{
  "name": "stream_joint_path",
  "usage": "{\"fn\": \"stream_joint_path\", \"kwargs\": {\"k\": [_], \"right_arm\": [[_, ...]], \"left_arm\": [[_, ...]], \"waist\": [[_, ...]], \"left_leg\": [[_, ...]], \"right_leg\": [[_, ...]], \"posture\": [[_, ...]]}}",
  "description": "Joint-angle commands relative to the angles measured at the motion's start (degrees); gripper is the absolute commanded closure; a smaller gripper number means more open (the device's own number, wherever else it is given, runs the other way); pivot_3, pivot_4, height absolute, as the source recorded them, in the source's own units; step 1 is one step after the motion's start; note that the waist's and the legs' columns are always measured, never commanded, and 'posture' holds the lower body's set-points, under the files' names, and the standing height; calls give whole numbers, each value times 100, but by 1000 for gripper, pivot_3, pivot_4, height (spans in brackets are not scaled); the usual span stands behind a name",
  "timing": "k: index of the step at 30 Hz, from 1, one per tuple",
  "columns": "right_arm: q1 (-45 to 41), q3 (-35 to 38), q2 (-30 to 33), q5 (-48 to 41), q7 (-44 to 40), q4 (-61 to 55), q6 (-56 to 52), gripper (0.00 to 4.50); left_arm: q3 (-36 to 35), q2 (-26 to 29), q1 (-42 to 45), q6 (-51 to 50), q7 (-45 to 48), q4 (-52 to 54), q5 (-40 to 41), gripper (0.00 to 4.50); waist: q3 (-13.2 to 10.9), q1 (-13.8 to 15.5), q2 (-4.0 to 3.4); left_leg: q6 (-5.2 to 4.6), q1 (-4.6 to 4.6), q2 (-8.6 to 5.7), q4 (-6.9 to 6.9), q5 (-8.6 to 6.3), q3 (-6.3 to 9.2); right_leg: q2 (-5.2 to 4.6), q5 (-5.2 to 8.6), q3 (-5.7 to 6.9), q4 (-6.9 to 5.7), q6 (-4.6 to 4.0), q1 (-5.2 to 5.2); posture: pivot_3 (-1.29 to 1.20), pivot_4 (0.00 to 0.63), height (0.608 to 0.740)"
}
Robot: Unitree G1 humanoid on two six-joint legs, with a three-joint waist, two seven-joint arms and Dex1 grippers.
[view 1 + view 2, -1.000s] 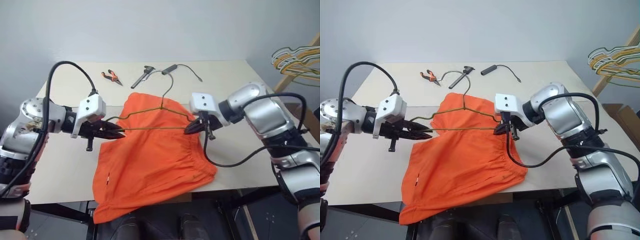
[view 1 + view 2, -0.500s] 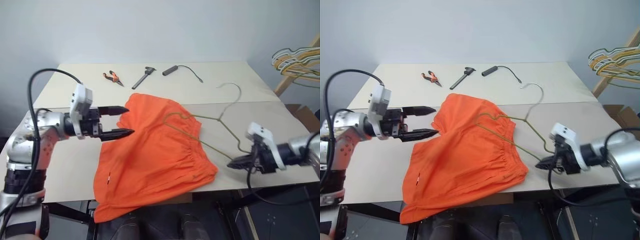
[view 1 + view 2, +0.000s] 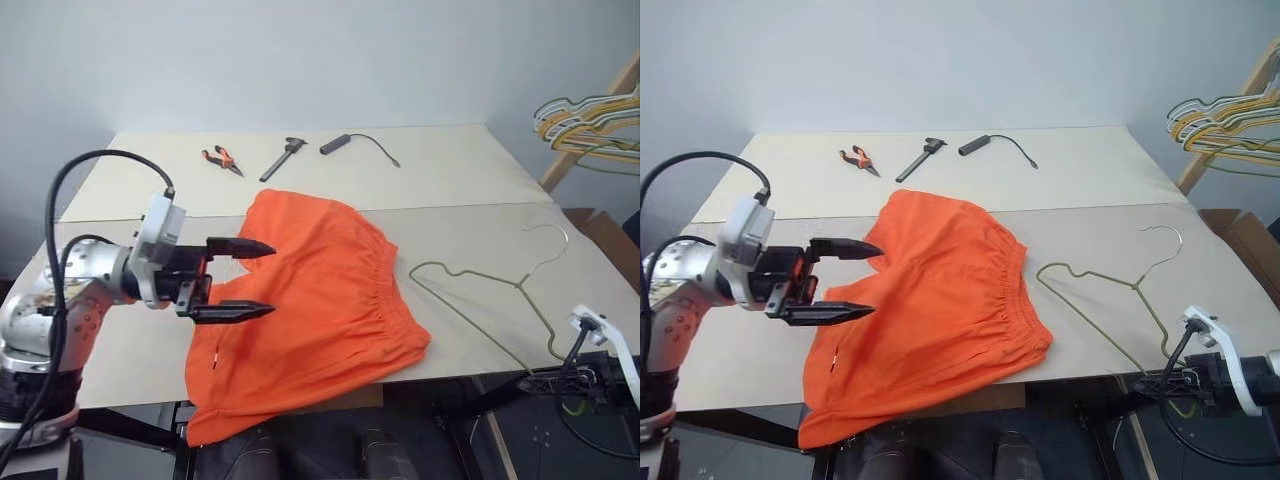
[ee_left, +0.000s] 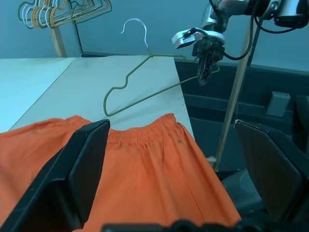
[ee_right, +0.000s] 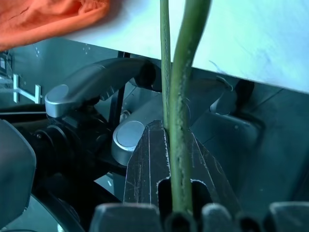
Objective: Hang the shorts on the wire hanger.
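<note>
On the table (image 3: 470, 170), the orange shorts (image 3: 310, 300) lie spread flat near the front edge, elastic waistband turned toward the robot's right, one leg hanging over the front edge. Just beside that waistband, apart from the cloth, sits the wire hanger (image 3: 490, 295), its hook curling toward the table's right side and its lower corner reaching off the front edge.

Down there, the right gripper (image 3: 1160, 383) has it: the right wrist view puts the olive wire (image 5: 181, 121) clamped straight between the closed black fingers (image 5: 145, 164), with a scrap of orange at the corner. From the left wrist view, that same gripper pinches the hanger's far end, beyond the table edge.

Over on the left, the left gripper (image 3: 232, 280) hovers at the shorts' left side, fingers (image 3: 240, 247) spread wide, nothing between them.

At the back of the table: orange-handled pliers (image 3: 222, 157), a dark hand tool (image 3: 281, 158) and a black stick-shaped device with a thin cable (image 3: 350, 141). Off to the right, a bundle of yellow, green and white hangers (image 3: 590, 118) hangs on a wooden rack. No lettering is readable on anything.
</note>
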State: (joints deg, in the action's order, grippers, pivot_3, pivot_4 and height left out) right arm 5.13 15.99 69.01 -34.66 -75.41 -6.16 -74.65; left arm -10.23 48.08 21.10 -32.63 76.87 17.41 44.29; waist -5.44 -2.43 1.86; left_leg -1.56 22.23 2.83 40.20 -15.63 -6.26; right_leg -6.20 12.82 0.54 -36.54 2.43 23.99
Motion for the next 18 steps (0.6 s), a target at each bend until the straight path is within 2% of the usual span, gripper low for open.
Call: {"fn": "stream_joint_path", "kwargs": {"k": [1, 9, 18], "right_arm": [[-210, -150, -59, -178, 79, 77, 19, 4500], [-456, -661, -55, -292, 85, 215, 117, 4500], [-773, -804, -42, -490, -34, 340, 144, 4500]], "left_arm": [[-112, 85, -30, 81, 34, 198, 119, 11], [-163, 111, -134, 71, -55, 329, 145, 11], [-184, 183, -202, 80, -92, 364, 172, 11]], "waist": [[-1, 5, -1], [-3, 34, 0], [-7, 74, 0]], "left_leg": [[0, 1, 0, 0, 0, 1], [0, 8, -1, -24, 0, 2], [-2, 8, -2, -34, -1, 0]], "right_leg": [[0, 0, 0, 0, 0, 1], [1, -5, 3, 37, 6, 2], [0, -6, 1, 49, 8, 3]], "posture": [[-61, 105, 740], [-44, 105, 740], [-37, 110, 740]]}}
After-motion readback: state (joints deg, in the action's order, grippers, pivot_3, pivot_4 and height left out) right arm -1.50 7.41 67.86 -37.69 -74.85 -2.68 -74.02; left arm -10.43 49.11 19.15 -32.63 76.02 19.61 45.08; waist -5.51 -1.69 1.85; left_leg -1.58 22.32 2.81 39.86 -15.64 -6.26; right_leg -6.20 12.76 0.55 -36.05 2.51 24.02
